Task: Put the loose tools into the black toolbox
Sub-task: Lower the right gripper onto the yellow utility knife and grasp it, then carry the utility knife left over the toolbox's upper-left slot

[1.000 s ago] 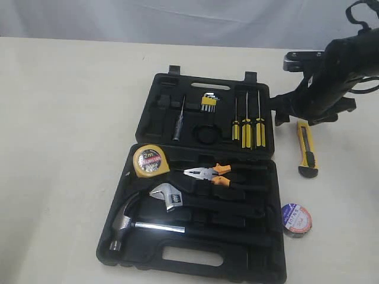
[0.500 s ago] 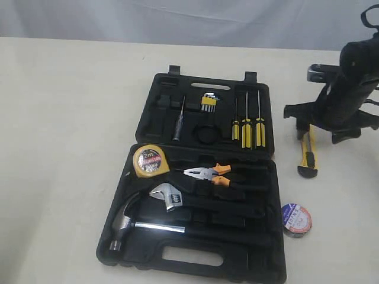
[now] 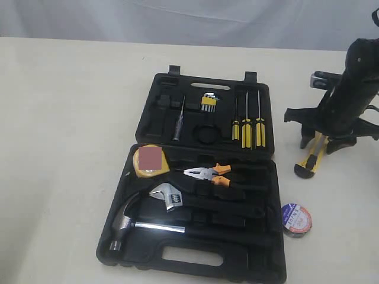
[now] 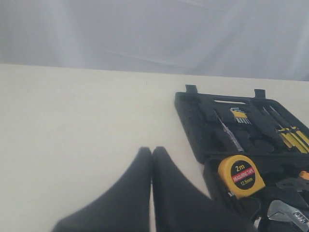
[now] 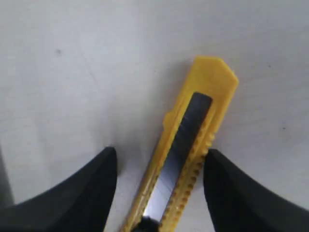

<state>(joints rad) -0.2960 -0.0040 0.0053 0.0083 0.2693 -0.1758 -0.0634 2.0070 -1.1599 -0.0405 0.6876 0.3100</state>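
Observation:
The black toolbox (image 3: 195, 260) lies open mid-table. In its near half sit the yellow tape measure (image 3: 150, 161) (image 4: 241, 175) and the orange-handled pliers (image 3: 216, 176). On the table to its right lie the yellow-black utility knife (image 3: 309, 163) (image 5: 193, 135) and, nearer, the black tape roll (image 3: 296, 218). My right gripper (image 3: 323, 145) (image 5: 160, 154) is down over the knife, open, one finger on each side. One finger is close against the knife's notched edge and a gap shows at the other. My left gripper (image 4: 151, 152) is shut on nothing, left of the toolbox (image 4: 193, 125).
A steel hammer (image 3: 127, 222) and an adjustable wrench (image 3: 169, 196) lie in the case's near half. Three screwdrivers (image 3: 247, 131) and hex keys (image 3: 208, 102) sit in the lid. Bare table lies left of the case.
My right arm has moved right and down onto the utility knife, and its jaws have narrowed. The knife has turned from straight to slanted. The left gripper's view has no earlier frame.

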